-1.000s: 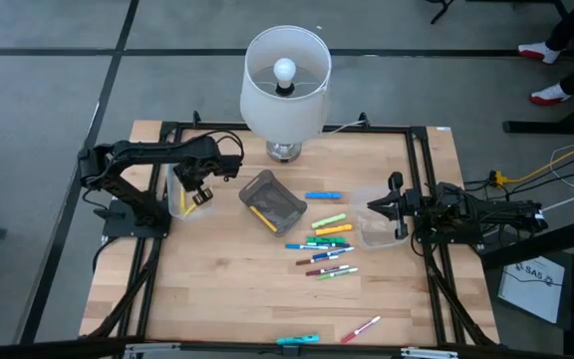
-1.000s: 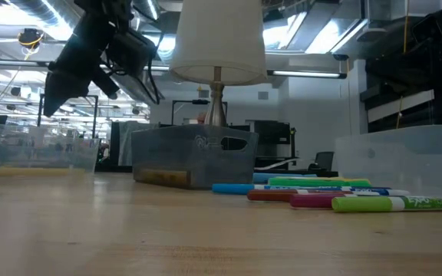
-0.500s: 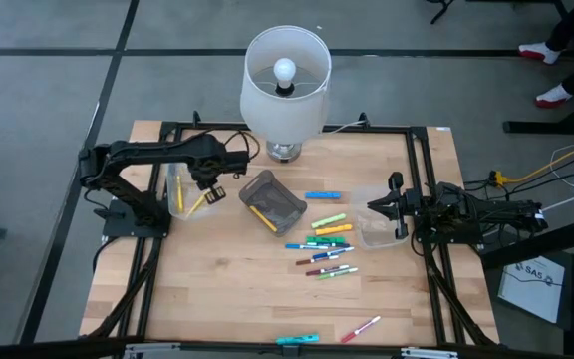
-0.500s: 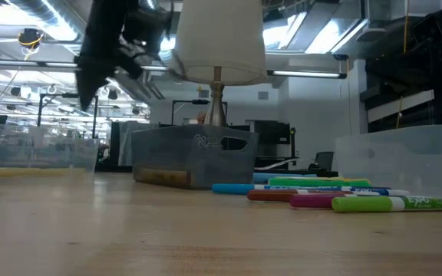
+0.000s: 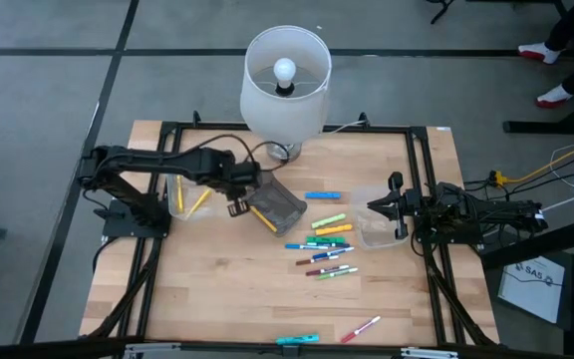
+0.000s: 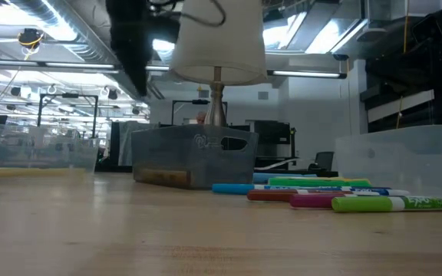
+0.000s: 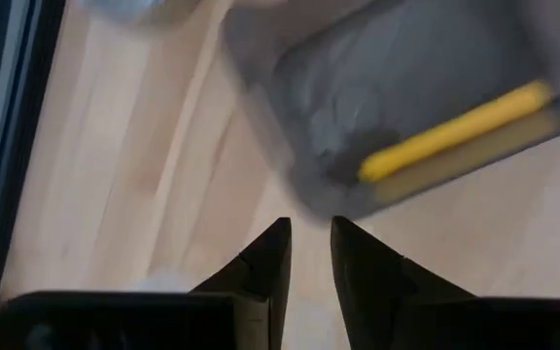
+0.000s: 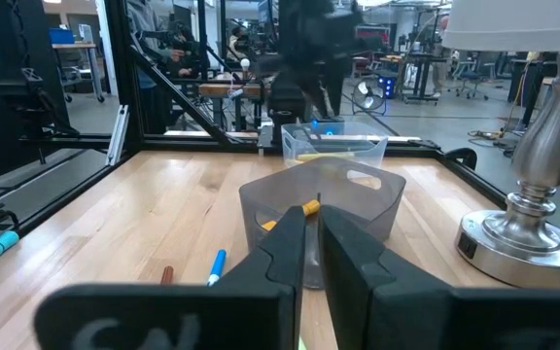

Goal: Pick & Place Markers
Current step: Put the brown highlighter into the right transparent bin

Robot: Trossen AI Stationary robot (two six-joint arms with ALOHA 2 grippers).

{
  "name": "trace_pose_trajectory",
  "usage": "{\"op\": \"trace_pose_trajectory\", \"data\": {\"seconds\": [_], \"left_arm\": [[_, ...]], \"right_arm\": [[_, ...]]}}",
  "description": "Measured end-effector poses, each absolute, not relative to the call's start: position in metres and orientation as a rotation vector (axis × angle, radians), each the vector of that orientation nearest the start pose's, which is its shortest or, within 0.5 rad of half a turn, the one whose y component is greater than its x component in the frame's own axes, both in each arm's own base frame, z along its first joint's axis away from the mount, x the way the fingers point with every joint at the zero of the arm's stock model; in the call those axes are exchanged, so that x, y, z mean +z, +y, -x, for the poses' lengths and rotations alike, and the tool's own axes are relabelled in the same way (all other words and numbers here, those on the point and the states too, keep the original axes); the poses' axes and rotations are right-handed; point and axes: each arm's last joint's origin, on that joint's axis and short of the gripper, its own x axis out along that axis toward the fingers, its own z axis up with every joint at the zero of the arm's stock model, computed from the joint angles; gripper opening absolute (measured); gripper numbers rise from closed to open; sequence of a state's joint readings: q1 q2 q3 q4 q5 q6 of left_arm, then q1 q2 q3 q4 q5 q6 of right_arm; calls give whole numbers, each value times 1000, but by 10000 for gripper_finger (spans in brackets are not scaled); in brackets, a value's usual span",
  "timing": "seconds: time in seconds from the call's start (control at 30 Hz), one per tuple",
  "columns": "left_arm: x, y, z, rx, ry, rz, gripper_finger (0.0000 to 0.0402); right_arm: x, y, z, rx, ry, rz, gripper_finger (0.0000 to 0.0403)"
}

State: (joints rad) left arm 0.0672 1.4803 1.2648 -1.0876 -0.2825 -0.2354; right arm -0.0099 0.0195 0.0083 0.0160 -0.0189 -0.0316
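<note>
Hidden and cut-off bits from my seat

My left wrist view blurs the grey bin [image 7: 426, 107]; the low view crops the lamp [image 6: 218, 46] and hides most markers [image 6: 321, 192] behind each other.

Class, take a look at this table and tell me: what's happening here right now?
A two-armed robot is sorting markers into bins. The left gripper hangs empty, jaws nearly shut, at the edge of the grey bin, which holds a yellow marker. A clear bin beside it holds more yellow ones. Most markers lie loose on the table. The right gripper waits by another clear bin.
</note>
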Motion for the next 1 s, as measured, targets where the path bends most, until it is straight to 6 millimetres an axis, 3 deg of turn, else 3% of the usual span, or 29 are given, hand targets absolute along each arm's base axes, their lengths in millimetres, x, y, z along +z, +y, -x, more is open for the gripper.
{"op": "trace_pose_trajectory", "data": {"seconds": [0.5,0.8,1.0], "left_arm": [[311,-72,-314,-14,684,-117,72],[334,-134,-308,-215,395,-160,72],[341,-162,-298,-307,300,-184,72]], "right_arm": [[166,0,-98,9,-5,32,35],[166,0,-98,9,-5,32,35],[166,0,-98,9,-5,32,35]]}}
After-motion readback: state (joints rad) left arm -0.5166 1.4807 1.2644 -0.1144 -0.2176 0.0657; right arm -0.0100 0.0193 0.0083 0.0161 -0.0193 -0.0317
